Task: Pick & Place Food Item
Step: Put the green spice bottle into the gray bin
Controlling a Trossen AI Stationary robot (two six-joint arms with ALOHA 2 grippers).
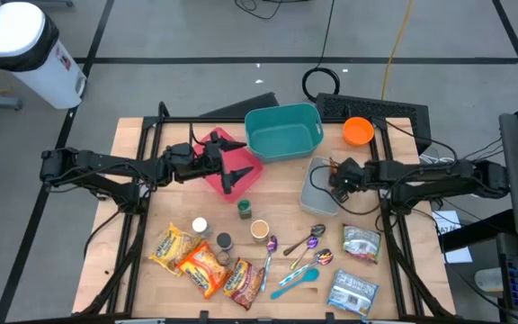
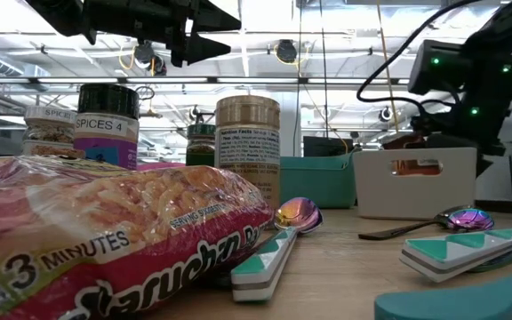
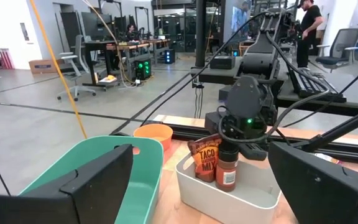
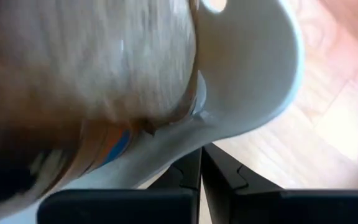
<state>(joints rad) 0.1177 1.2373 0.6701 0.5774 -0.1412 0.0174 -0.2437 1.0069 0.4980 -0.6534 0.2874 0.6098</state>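
A white bin (image 1: 317, 205) stands right of the table's middle. It holds a brown "Taco Mix" packet (image 3: 205, 158) and a brown spice bottle (image 3: 227, 173), both upright. My right gripper (image 1: 334, 177) tilts down over this bin, shut with nothing between its fingers (image 4: 201, 165). In the left wrist view its body hangs just over the bottle's cap (image 3: 244, 134). My left gripper (image 1: 234, 165) hangs open and level above a pink bin (image 1: 212, 183), pointing toward the white bin. My right gripper stands shut low beside the bottle, by the white bin's wall. Its own body hides the bottle's cap in the left wrist view, so I cannot tell whether it touches the bottle or the bin.
A teal bin (image 1: 281, 112) and an orange bowl (image 1: 358, 131) stand at the back. Near the front lie ramen packets (image 1: 196, 261), spice jars (image 1: 244, 210), spoons (image 1: 299, 252) and two silver pouches (image 1: 361, 243). A person stands in the room beyond.
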